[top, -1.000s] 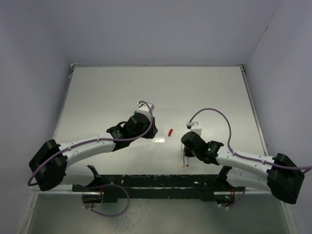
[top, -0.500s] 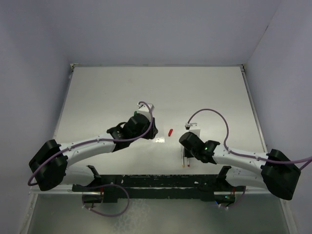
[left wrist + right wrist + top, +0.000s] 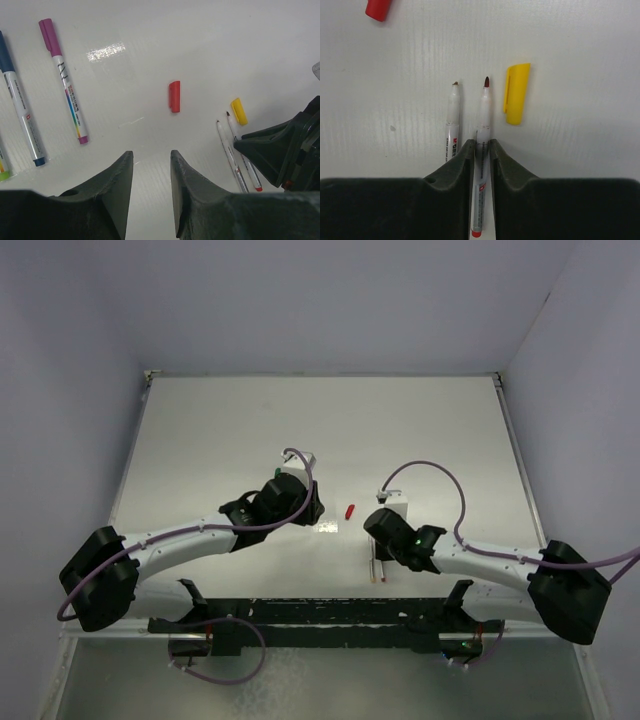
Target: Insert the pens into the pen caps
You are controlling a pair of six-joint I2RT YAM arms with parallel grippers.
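White arm links (image 3: 170,540), black joints (image 3: 95,585), purple cables (image 3: 425,465), dark moulded fingers (image 3: 445,187).

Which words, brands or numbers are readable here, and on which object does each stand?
On the magenta-capped pen: dark letters, too blurred to read.
On the blue-capped pen: tiny print, unreadable.
On the brown-tipped pen: red print, unreadable.
On the red-tipped pen in the right end effector: a red mark, unreadable.
No text can be quoted.

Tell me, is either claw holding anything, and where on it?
The right claw pinches the red-tipped pen around mid-barrel, with the pen lying on the table. The left claw is open and holds nothing.
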